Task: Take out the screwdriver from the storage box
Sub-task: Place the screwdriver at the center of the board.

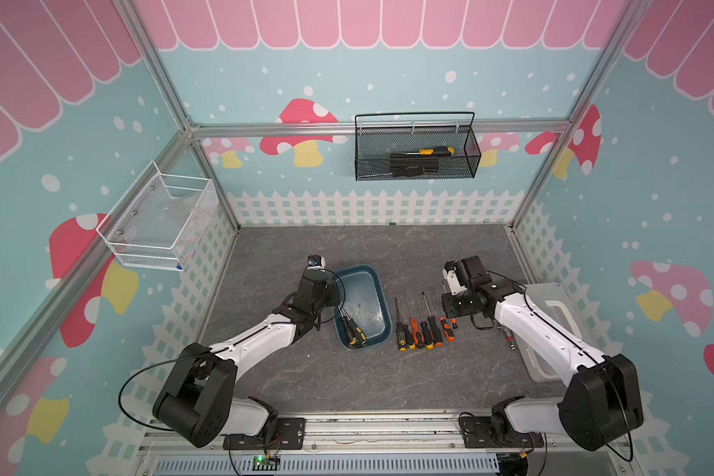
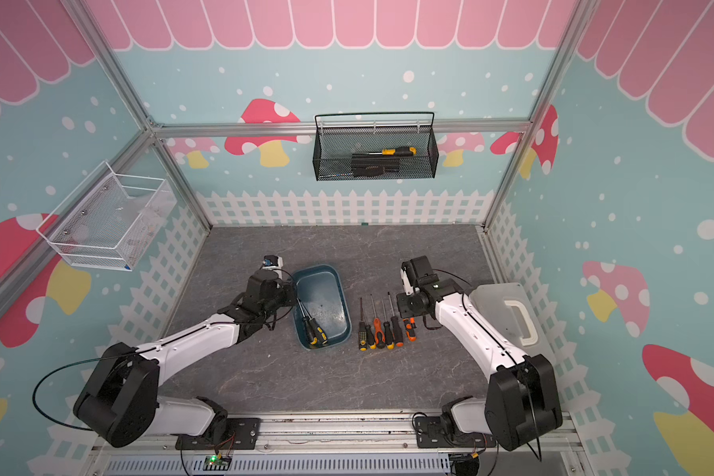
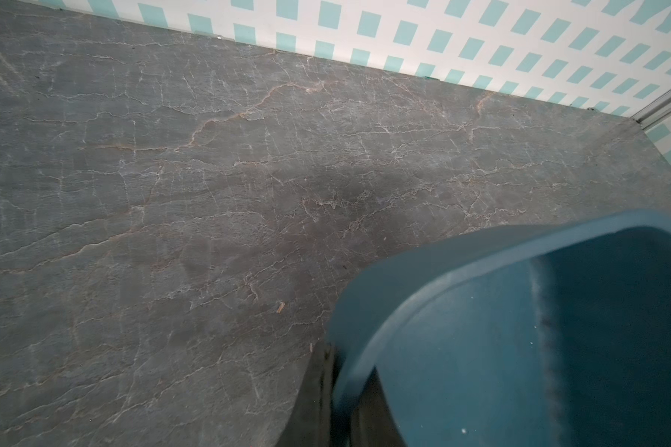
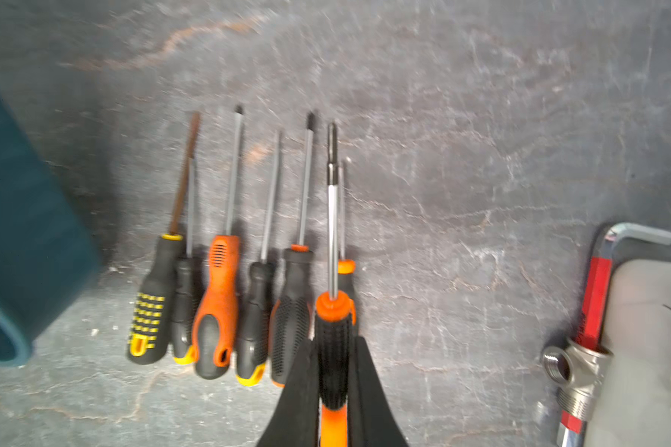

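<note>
In both top views the storage box [image 1: 363, 288] [image 2: 322, 288] is seen about mid-table on the grey table [image 1: 347, 383], its long side running front to back. What look like two black-and-yellow screwdrivers [image 1: 353, 331] are lying inside it, in the near left corner. The left arm [image 1: 264, 329] is stretched to the box's left rim, but the jaws are hidden under the wrist here. A row of screwdrivers [image 1: 415, 329] is laid on the table just right of the box, handles toward the robot. The right arm [image 1: 532, 325] is ended at the row's right end and passes over a whitish case [image 1: 547, 294]. A black wire basket [image 1: 372, 160] is hung on the back wall, with a yellow-handled tool in it. In the left wrist view the box's wall is caught between the fingers [image 3: 312, 402] of the left gripper [image 3: 341, 387], which is clamped on the rim near a rounded corner. In the right wrist view, slightly blurred, the right gripper [image 4: 334, 344] is closed on the handle of an orange-and-black screwdriver [image 4: 332, 232]. It is held outside the box, over the row's right end. A red hex key with a metal pipe fitting on it is seen beside the case.
</note>
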